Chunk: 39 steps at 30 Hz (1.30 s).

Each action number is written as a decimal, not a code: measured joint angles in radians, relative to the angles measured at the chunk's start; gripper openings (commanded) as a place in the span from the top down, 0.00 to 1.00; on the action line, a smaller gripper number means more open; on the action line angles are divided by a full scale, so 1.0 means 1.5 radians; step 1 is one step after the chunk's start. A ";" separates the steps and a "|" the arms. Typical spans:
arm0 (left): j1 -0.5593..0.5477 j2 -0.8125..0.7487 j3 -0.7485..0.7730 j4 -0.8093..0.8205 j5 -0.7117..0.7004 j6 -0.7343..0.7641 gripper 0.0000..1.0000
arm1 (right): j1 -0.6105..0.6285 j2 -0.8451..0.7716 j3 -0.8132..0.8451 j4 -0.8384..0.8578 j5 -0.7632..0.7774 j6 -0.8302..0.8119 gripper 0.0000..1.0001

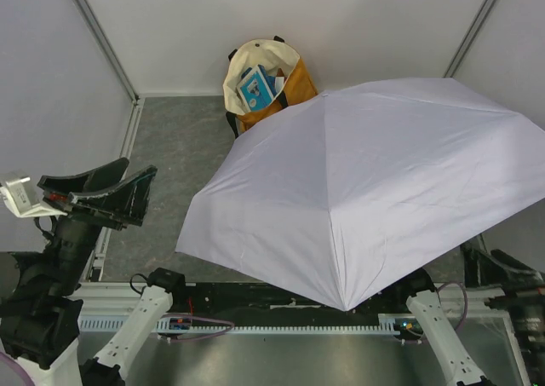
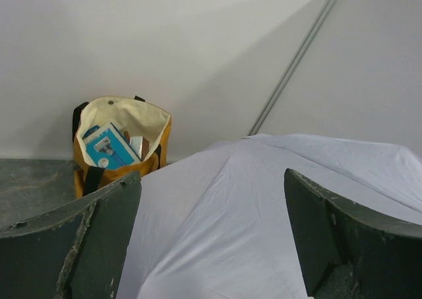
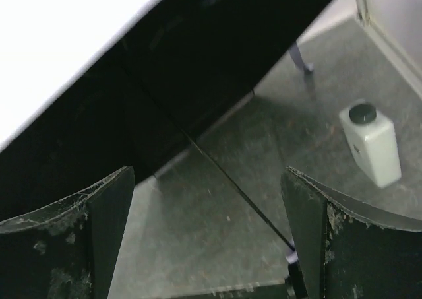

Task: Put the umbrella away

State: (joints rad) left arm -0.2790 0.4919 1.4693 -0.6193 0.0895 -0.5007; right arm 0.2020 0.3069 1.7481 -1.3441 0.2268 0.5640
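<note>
The left gripper stands with its jaws wide apart and nothing between them; its dark, scuffed fingers frame the view from the wrist. It hangs raised over the left side of the table, pointing toward the umbrella but clear of it.

The right gripper is spread just as wide and holds nothing either. It sits at the right, just outside the canopy's near edge, and from above I can see its fingers. From its wrist I see the dark underside of the canopy overhead and a thin black rod running diagonally down toward the right-hand finger; I can't tell whether they touch.

The umbrella is fully open, its pale lavender-white canopy spread over the middle and right of the table, dome side up. A small white box with a black cap lies on the grey surface beneath it.

The mustard-and-cream tote bag stands upright at the back by the wall, mouth open, a blue booklet inside. The canopy's far edge overlaps the bag's lower right side.
</note>
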 measured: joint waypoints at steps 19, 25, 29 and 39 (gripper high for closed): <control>0.000 -0.016 -0.028 -0.045 -0.025 0.021 0.10 | 0.020 -0.091 -0.697 0.300 -0.216 0.072 0.08; 0.000 -0.075 -0.030 -0.042 -0.071 0.034 0.10 | 0.020 -0.082 -0.882 0.539 -0.300 0.081 0.10; 0.000 -0.082 -0.046 -0.039 -0.076 0.035 0.10 | 0.020 -0.003 -0.903 0.708 -0.345 0.054 0.16; 0.000 -0.073 -0.087 -0.042 -0.056 0.035 0.12 | 0.029 0.205 -0.969 1.058 -0.433 0.021 0.64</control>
State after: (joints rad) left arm -0.2794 0.3817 1.3392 -0.6830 0.0048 -0.4480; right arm 0.2455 0.6147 0.2947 0.2428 -0.4225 0.5961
